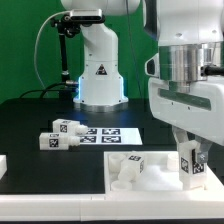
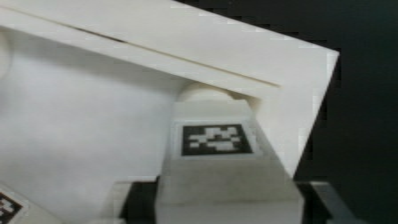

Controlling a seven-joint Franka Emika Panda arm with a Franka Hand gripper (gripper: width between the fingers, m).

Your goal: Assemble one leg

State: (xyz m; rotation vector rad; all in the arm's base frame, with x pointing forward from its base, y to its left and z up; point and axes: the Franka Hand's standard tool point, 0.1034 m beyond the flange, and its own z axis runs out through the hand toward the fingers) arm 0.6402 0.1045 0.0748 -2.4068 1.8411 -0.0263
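Your gripper (image 1: 190, 168) clamps one tagged leg (image 2: 217, 150) upright between its fingers (image 2: 320, 205), pressed into the corner of the white panel (image 2: 107, 110) directly beneath.

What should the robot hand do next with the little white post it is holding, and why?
Probably let go of the leg. The gripper seems shut on it, holding it upright at the corner of the white panel, at the exterior view's right. The wrist view shows the leg's end right against that corner, so it looks placed; whether it is seated cannot be told.
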